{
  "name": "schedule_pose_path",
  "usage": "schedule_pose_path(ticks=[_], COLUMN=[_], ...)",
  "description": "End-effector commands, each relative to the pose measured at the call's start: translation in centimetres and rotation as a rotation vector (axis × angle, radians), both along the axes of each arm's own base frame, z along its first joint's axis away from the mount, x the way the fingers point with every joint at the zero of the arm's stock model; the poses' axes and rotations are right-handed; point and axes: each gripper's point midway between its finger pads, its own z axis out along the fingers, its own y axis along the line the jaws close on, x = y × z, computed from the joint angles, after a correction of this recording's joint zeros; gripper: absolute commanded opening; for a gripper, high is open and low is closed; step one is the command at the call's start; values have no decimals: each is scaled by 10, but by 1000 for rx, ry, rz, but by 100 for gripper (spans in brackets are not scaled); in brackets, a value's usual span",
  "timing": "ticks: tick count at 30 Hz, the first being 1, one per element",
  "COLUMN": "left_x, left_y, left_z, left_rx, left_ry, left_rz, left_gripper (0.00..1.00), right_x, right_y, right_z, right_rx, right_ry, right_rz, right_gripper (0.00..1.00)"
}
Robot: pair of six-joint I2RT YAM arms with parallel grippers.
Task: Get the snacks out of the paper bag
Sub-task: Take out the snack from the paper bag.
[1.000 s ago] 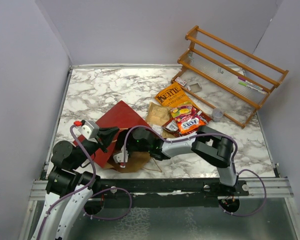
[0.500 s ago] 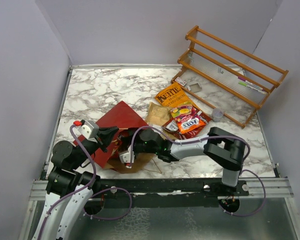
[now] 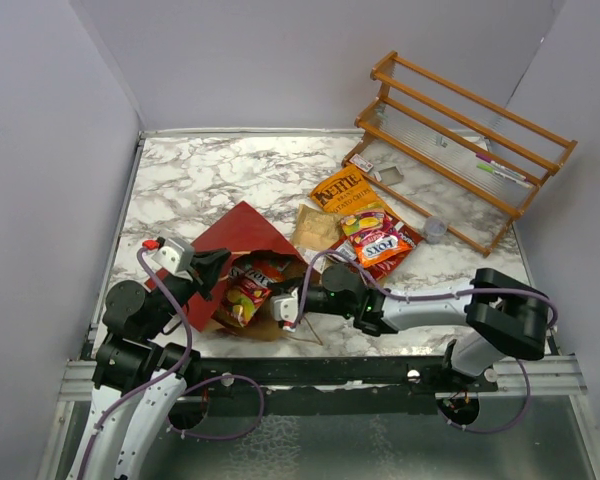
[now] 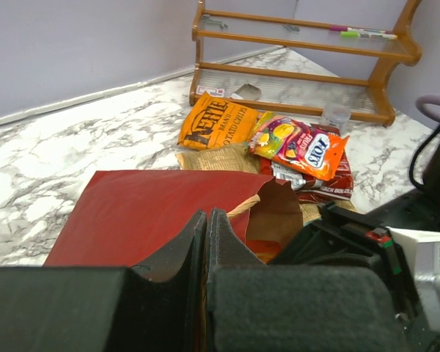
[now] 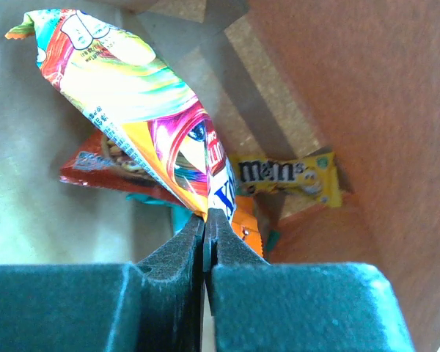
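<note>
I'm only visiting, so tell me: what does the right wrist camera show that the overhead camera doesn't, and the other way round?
Only the right wrist view: that the right end effector is shut on a corner of a colourful packet, plus a yellow M&M's pack deeper in. Only the overhead view: the wooden rack, the orange Kettle bag already out on the marble table, and the left end effector pinching the handle of the paper bag. Both: the bag's brown inside, with that packet in it.
</note>
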Motion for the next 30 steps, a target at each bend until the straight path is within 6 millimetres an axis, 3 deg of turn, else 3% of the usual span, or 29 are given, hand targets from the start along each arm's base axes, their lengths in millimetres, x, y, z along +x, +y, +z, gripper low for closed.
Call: schedule_pose_path(ticks=[1,8,21,30], left_x=[8,10,11,11], left_y=[15,15,15,18], left_z=[5,3,3,3], left_rx=[-7,-4,-6,-7], left_ry=[-3,6,5,8], left_rz=[98,101,102,119], left_gripper=[0,0,0,0], right_x=[-7,1,12,19], right_y=[-15,-41,-132,-193], right_z=[32,75,168,198], right_rx=[179,278,663,794], right_ry=[139,141,24,-97], right_rz=[-54,-151,-307,-468], right_gripper=[1,1,1,2])
